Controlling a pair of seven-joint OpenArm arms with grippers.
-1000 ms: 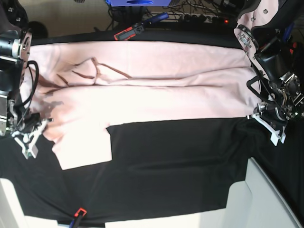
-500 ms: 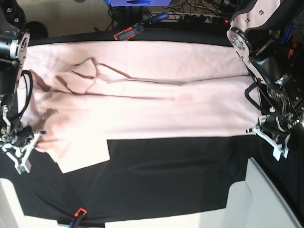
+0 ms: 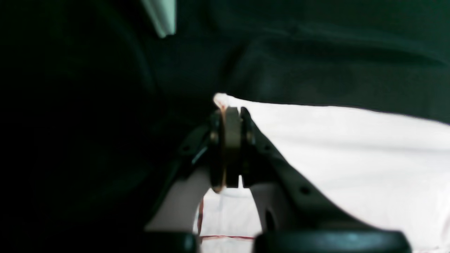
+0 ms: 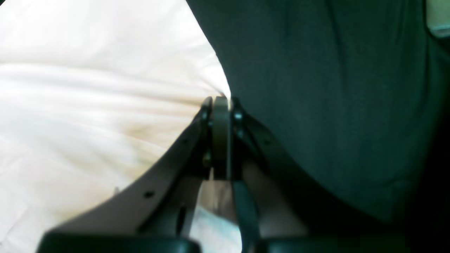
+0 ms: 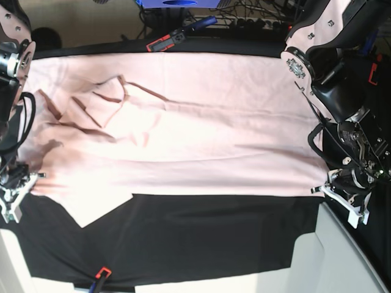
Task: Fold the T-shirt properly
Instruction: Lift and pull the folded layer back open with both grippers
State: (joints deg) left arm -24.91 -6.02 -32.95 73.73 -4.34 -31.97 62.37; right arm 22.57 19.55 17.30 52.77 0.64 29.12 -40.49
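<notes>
Both my grippers, left (image 5: 324,190) and right (image 5: 27,183), pinch corners of the T-shirt (image 5: 183,128) spread across the black table cloth (image 5: 214,238); uneven pulling could slip a corner free.

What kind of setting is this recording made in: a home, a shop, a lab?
Probably a robotics lab or workshop bench. A black table cloth covers the table under the T-shirt, with a power strip and tangled cables behind it and clamps on the table's edges.
</notes>
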